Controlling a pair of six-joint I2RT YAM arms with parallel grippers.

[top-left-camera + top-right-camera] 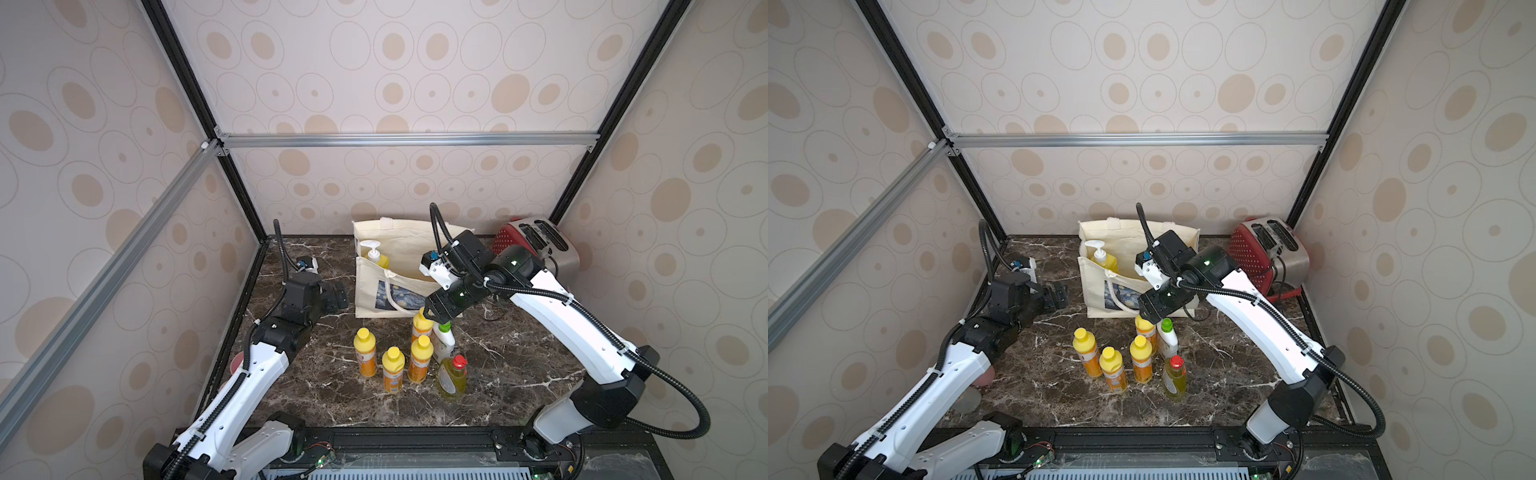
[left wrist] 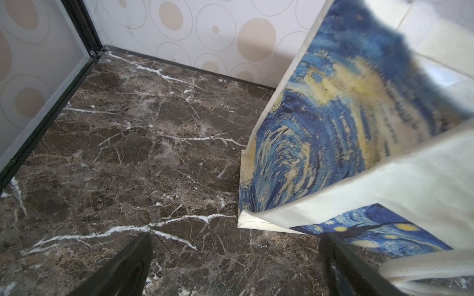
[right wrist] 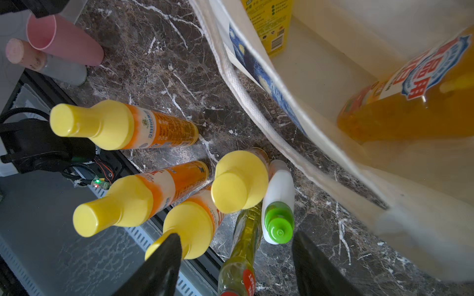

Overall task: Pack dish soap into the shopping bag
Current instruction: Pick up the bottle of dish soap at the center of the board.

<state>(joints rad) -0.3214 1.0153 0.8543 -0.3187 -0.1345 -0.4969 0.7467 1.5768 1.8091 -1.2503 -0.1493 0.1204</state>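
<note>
The shopping bag [image 1: 407, 253] [image 1: 1129, 237] stands open at the back, its starry print [image 2: 320, 115] facing the front. Inside it stand a yellow pump bottle [image 1: 376, 255] [image 3: 272, 25] and an amber bottle [image 3: 410, 107]. Several small orange dish soap bottles [image 1: 392, 370] [image 1: 1113, 370] stand in front, beside a white green-capped one [image 1: 444, 338] [image 3: 278, 202] and a yellow-green red-capped one [image 1: 453, 376] [image 3: 243, 246]. My right gripper [image 1: 434, 319] [image 3: 236, 238] hangs open and empty just above the rearmost orange bottle [image 1: 422, 326]. My left gripper [image 1: 337, 296] [image 2: 236, 256] is open, low beside the bag's left corner.
A red toaster [image 1: 536, 245] [image 1: 1266, 253] sits in the back right corner, its black cord [image 1: 494, 311] trailing toward the bag. A pink cup [image 3: 61, 43] and a grey corked cylinder [image 3: 59, 69] lie at the table's front left, under my left arm.
</note>
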